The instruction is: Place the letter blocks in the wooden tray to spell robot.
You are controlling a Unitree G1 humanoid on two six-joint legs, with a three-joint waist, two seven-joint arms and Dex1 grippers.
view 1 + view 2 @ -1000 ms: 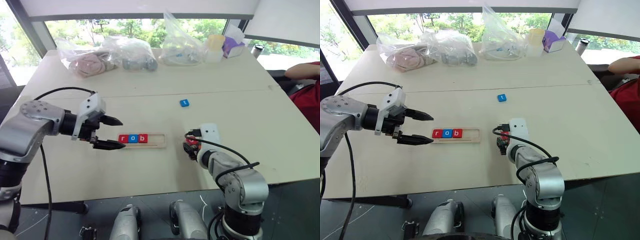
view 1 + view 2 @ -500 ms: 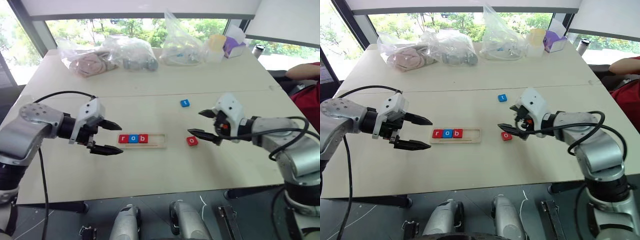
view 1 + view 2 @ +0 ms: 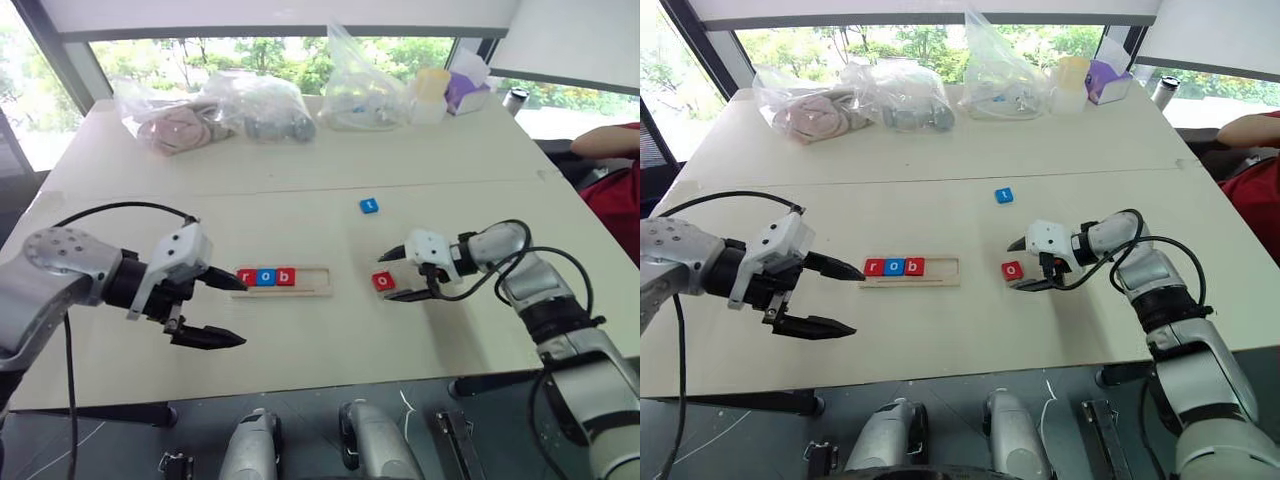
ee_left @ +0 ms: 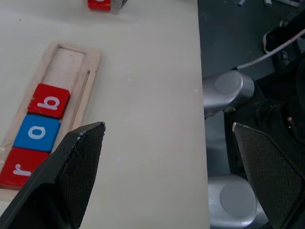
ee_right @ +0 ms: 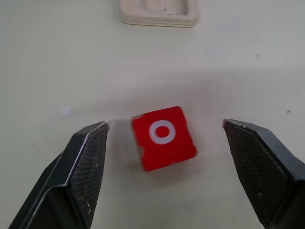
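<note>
- You are looking at the wooden tray [image 3: 285, 280], which is lying flat on the bench [image 3: 300, 340] just left of the frame centre in the left eye view.
- The tray is holding three letter blocks in its left part: a red r [image 3: 246, 277], a blue o [image 3: 266, 277] and a red b [image 3: 286, 277], sitting side by side and touching. The right part of the tray is showing bare wood.
- A red o block [image 3: 384, 282] is lying on the bench to the right of the tray, apart from it.
- A blue t block [image 3: 369, 206] is lying on the bench above the frame centre, well apart from the tray and from the red o block.
- The right tool [image 3: 396, 274] is sitting at centre right, with its two black fingers spread open. One finger is lying on each side of the red o block, and in the right wrist view [image 5: 163, 138] neither finger is touching the block.
- The left tool [image 3: 222, 310] is sitting at lower left, with its fingers spread wide and gripping nothing. Its upper fingertip [image 3: 240, 286] is pointing at the left end of the tray, and its lower finger is lying below the tray over bare bench.
- Clear plastic bags [image 3: 215, 115] and a few containers [image 3: 432, 95] are standing along the upper edge of the bench.
- A person's red sleeve [image 3: 615, 195] is showing at the right edge of the frame.
</note>
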